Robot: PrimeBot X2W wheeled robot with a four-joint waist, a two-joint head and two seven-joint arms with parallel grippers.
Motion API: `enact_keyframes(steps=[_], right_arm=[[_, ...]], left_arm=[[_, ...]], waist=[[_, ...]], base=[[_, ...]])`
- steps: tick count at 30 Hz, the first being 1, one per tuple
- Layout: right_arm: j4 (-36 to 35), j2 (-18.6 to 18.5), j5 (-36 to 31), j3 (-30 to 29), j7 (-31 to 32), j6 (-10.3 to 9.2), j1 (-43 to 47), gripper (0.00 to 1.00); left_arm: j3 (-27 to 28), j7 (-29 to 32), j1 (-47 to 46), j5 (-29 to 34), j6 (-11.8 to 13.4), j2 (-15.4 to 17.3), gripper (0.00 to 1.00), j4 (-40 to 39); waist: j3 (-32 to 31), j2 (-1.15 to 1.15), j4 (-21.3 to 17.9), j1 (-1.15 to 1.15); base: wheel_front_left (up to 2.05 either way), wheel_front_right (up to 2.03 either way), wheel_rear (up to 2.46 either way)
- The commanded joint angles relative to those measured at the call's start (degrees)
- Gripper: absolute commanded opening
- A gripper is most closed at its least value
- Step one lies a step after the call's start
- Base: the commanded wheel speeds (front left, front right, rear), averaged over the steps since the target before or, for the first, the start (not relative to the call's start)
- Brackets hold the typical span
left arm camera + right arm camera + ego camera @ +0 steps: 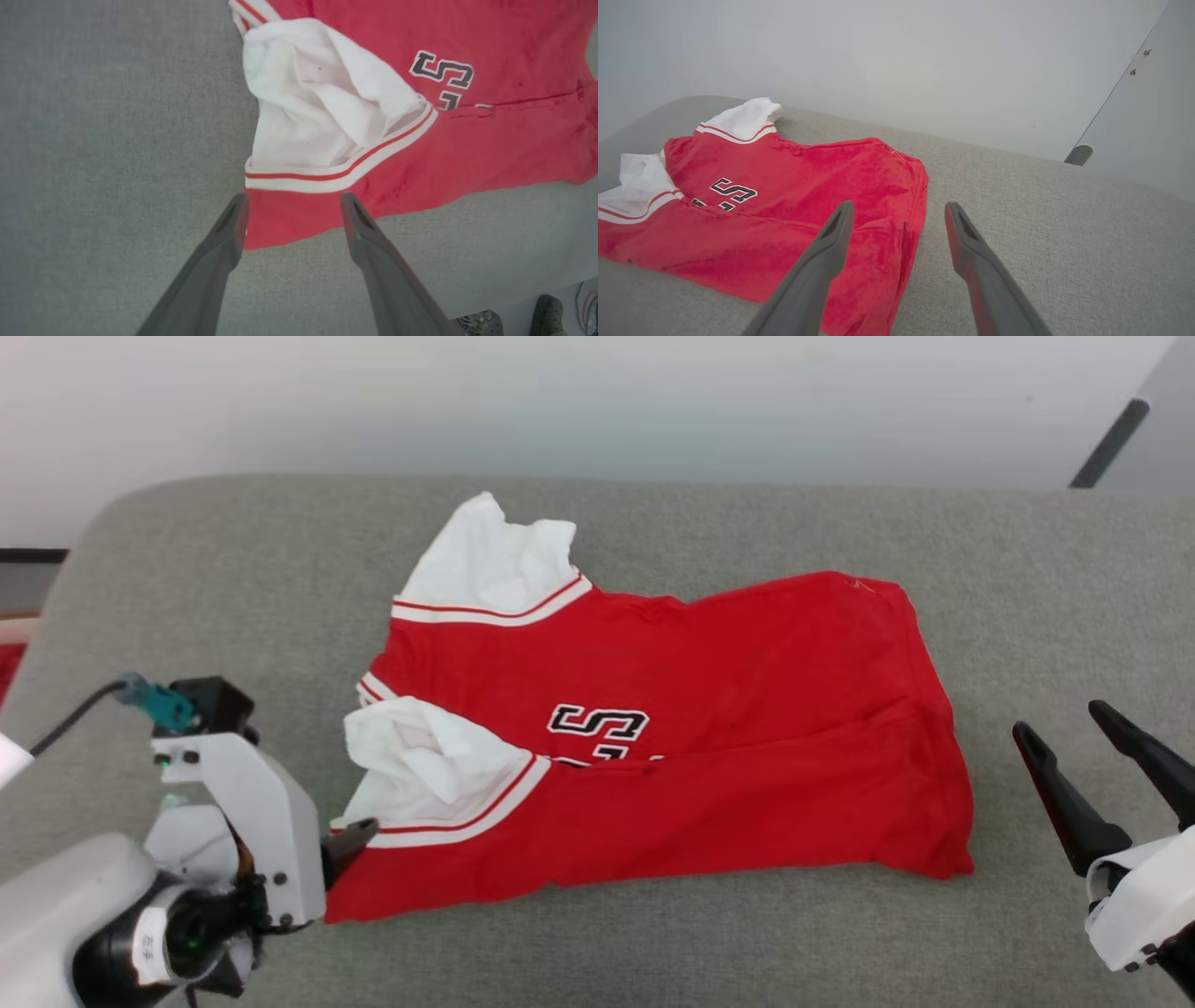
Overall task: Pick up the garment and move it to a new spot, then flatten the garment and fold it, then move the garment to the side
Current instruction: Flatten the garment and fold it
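Camera notes, standing by the rig.

- Head camera: mounted high, faces forward and down over the grey cushion [1027, 569]. It is far enough back to take in the whole shirt [728, 728] and the pale wall behind it.
- Left wrist camera: looks almost straight down along the left tool [294, 198]. It sits close over the shirt's near left corner, with the white sleeve [317, 93] large in the upper middle.
- Right wrist camera: low, off the shirt's right end, sighting along the right tool [900, 205]. It faces across the cushion at a shallow angle towards the wall, at middle distance.
- Overlap: all three take in the dark lettering [597, 721] and that near sleeve. The head and right wrist cameras share nearly the whole shirt.
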Motion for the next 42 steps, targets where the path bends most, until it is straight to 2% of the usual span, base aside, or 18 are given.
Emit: enact_keyframes(steps=[1, 3, 5, 9, 21, 22, 23, 24, 25, 35, 42], right_arm=[[-0.33, 0.38, 0.04, -0.42, -0.23, -0.06, 0.52, 1.00], [-0.43, 0.96, 0.07, -0.95, -0.43, -0.06, 0.69, 1.00], [-0.52, 1.38, 0.20, -1.30, -0.64, -0.06, 0.70, 1.00], [-0.57, 2.07, 0.43, -1.60, -0.93, -0.06, 0.24, 1.00], [-0.31, 3.51, 2.69, -1.35, 0.23, -0.06, -0.67, 1.00], [-0.25, 3.63, 3.03, -1.23, 0.87, -0.06, -0.68, 1.00], [-0.03, 3.71, 3.19, -1.20, 2.01, -0.06, -0.62, 1.00], [0.02, 3.36, 3.30, -0.83, 3.28, -0.06, -0.55, 1.00], [0.21, 3.35, 3.72, -0.75, 4.80, -0.06, -0.35, 1.00], [1.70, 3.83, 2.85, -1.06, 22.12, -0.06, -0.01, 1.00], [4.05, 5.51, 1.28, -2.47, 27.28, -0.06, -2.25, 1.00]], left_arm=[[0.04, 0.49, 0.69, -0.53, 0.19, -0.06, 1.00, 0.45], [-0.10, 2.14, 0.87, -2.06, 0.31, 0.03, 1.00, 1.77], [-0.17, 3.64, 1.22, -3.31, 0.11, -0.04, 0.93, 2.78], [-0.52, 5.00, 1.67, -4.16, -0.35, 0.04, 1.00, 4.88], [-2.54, 5.98, 2.77, -4.16, -2.48, -4.10, 1.00, 11.52], [-2.28, 5.72, 2.92, -4.58, -2.56, -4.62, 0.91, 12.23], [-2.33, 5.60, 2.98, -4.58, -2.86, -5.03, 0.43, 12.67], [-2.36, 5.34, 2.95, -4.44, -3.26, -5.41, 0.16, 12.96], [-2.17, 5.12, 2.99, -4.61, -3.58, -5.81, 0.00, 13.33], [-2.73, 4.14, 1.61, -2.86, -5.33, -9.22, 0.00, 14.54], [-3.41, 4.09, 0.48, -1.48, -6.58, -11.76, 0.00, 15.73]], waist=[[1.55, 0.00, -1.40, 0.00], [2.27, 0.00, -1.99, 0.00], [2.90, 0.00, -2.50, 0.00], [4.09, 0.00, -3.30, 0.00], [5.82, 0.00, -3.49, 0.00], [5.88, 0.00, -3.45, 0.00], [5.92, 0.00, -3.40, 0.00], [5.97, 0.00, -3.34, 0.00], [5.99, 0.00, -3.27, 0.00], [6.40, 0.00, -1.26, 0.00], [7.44, 0.00, 0.96, 0.00]], base=[[0.00, 0.00, 0.00], [0.00, 0.00, 0.00], [0.00, 0.00, 0.00], [0.00, 0.00, 0.00], [0.00, 0.00, 0.00], [0.00, 0.00, 0.00], [0.00, 0.00, 0.00], [0.00, 0.00, 0.00], [0.00, 0.00, 0.00], [0.00, 0.00, 0.00], [0.00, 0.00, 0.00]])
